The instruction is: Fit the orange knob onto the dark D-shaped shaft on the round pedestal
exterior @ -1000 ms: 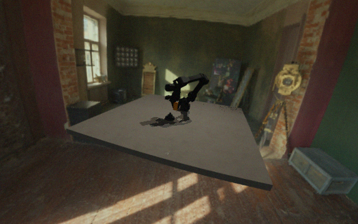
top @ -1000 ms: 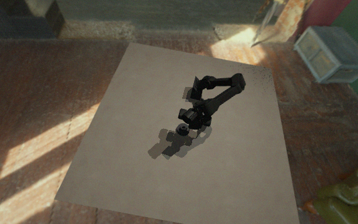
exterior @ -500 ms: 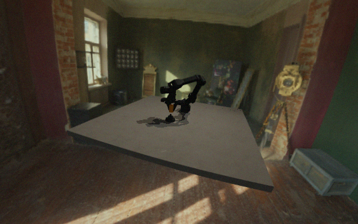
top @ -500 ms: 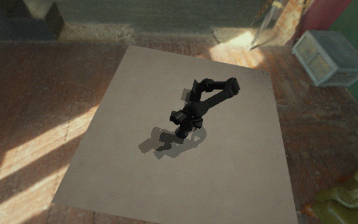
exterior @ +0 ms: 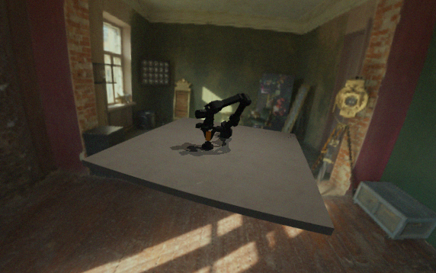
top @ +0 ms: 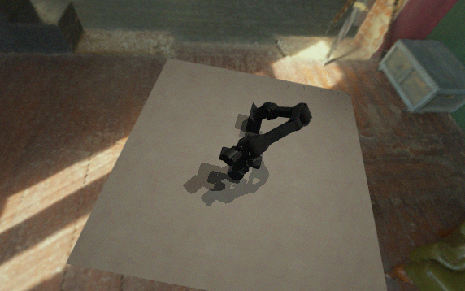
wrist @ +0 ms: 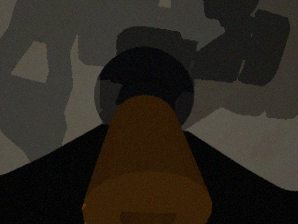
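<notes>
The orange knob (exterior: 208, 136) (wrist: 147, 155) is upright between the fingers of my gripper (exterior: 208, 138) (wrist: 144, 134), which is shut on it. The dark round pedestal (exterior: 207, 146) (wrist: 142, 62) stands directly below the knob in the exterior view. The knob's lower end is close to the top of the pedestal; I cannot tell whether it touches the shaft. In the wrist view the knob's far end overlaps the near part of the pedestal and hides the shaft. The knob's hole and both flat sides are hidden. In the top view the arm hides the knob.
The pedestal stands on the pale table top (top: 162, 228) (exterior: 244, 183). The arm (top: 280, 132) (exterior: 229, 101) reaches over from its base, behind the pedestal in the exterior view. The arm's shadows fall around the pedestal.
</notes>
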Robot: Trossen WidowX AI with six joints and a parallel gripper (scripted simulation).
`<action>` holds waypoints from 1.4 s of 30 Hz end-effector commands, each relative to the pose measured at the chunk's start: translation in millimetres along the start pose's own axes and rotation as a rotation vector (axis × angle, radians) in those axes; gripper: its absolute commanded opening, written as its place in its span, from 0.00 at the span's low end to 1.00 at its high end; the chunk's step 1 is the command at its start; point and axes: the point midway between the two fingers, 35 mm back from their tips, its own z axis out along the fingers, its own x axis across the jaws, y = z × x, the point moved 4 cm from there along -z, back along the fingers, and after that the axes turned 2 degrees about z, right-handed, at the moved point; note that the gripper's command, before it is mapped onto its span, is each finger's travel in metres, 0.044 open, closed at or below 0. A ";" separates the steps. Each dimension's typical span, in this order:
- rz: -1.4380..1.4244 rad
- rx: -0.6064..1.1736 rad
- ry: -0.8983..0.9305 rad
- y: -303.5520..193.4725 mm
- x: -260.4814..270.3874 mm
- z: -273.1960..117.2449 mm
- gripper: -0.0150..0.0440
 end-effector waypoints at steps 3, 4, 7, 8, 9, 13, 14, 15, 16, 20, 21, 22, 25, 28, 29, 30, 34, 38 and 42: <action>0.000 -0.009 0.003 2.6 -1.4 -2.2 0.25; 0.000 -0.009 0.003 2.7 -1.4 -2.2 0.25; 0.000 -0.009 0.003 3.0 -0.8 0.7 0.25; 0.000 -0.009 0.003 3.0 -0.5 0.8 0.25; 0.000 -0.009 0.003 2.9 -0.3 1.1 0.25; 0.000 -0.009 0.003 2.6 -0.2 1.8 0.25; 0.000 -0.009 0.003 2.6 -0.2 2.0 0.25; 0.000 -0.009 0.003 2.6 -0.2 2.2 0.25; 0.000 -0.009 0.003 2.6 -0.2 2.3 0.25; 0.000 -0.009 0.003 2.6 -0.2 2.3 0.25; 0.000 -0.009 0.003 2.6 -0.2 2.3 0.25; 0.000 -0.009 0.003 2.6 -0.2 2.3 0.25; -0.010 -0.009 0.003 2.6 -0.2 2.3 0.25; -0.026 -0.009 0.003 2.6 -0.2 3.2 0.25; -0.024 -0.009 0.003 2.5 -0.2 3.7 0.25; -0.019 -0.009 0.003 2.3 -0.2 5.0 0.25; -0.009 -0.009 0.003 0.8 -0.8 9.8 0.25; -0.009 -0.009 0.003 0.7 -0.8 14.2 0.25; -0.009 -0.009 0.004 0.8 -1.4 18.6 0.25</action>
